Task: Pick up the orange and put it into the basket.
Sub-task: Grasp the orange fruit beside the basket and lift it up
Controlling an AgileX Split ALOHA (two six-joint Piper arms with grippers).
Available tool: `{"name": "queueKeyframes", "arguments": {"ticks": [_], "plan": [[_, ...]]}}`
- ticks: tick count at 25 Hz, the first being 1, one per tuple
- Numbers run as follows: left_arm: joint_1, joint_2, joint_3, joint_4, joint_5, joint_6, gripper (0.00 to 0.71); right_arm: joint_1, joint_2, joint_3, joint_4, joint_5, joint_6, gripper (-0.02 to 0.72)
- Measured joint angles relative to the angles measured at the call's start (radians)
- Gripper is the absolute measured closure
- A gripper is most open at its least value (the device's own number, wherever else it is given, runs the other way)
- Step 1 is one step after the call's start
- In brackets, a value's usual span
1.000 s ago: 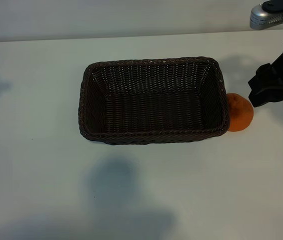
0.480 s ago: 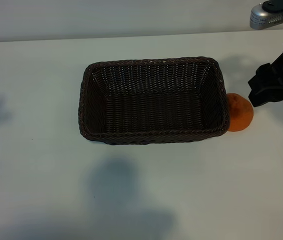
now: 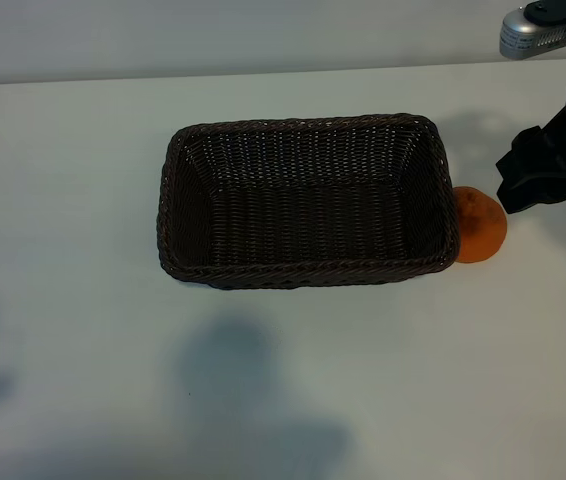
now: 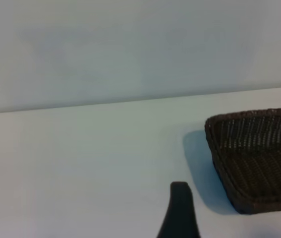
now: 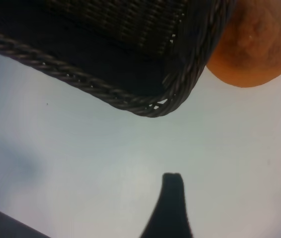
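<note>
Wicker, dark brown: the basket (image 3: pixel 308 200) sits mid-table (image 3: pixel 63 200), nothing in it. The orange (image 3: pixel 482 226) lies outside, pressed against the basket's right end wall near the front corner; in the right wrist view it shows at the frame edge, tucked behind that braided corner (image 5: pixel 252 44).

Right gripper (image 3: pixel 548 170) hangs above and just to the right of the fruit, pointing steeply down, fingers spread wide and holding nothing. One dark fingertip (image 5: pixel 173 198) shows over bare table, well apart from the orange.

Left gripper isn't in the exterior view; its wrist cam shows one fingertip (image 4: pixel 180 208) over bare table w/ the basket's end (image 4: pixel 254 158) off to the side. Fingers apart, nothing between them (on the move, by the look of it).

Risks, as I judge them:
- orange is jammed against the wall, so a finger coming down on that side could hit the rim and shove or tip the basket;
- round fruit could roll off along the table if nudged off-centre;
- closing too high on it could squirt it out.
</note>
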Motion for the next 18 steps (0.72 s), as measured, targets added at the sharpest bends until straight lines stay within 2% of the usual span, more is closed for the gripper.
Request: {"name": "queueKeyframes", "arguments": {"ticks": [4,7,10,18], "plan": [[0.0,-0.072,0.071,0.013,0.054,-0.006,0.13,0.0,0.0,0.0,0.0,0.0,0.0,0.108],[-0.001,-0.084,0.105,0.075,0.082,-0.048,0.131,0.0,0.0,0.0,0.0,0.0,-0.001,0.108],[-0.001,-0.105,0.151,0.134,0.083,-0.072,0.131,0.0,0.0,0.0,0.0,0.0,-0.001,0.108],[-0.008,-0.235,0.328,0.152,0.07,-0.077,0.132,0.0,0.0,0.0,0.0,0.0,-0.002,0.108]]}}
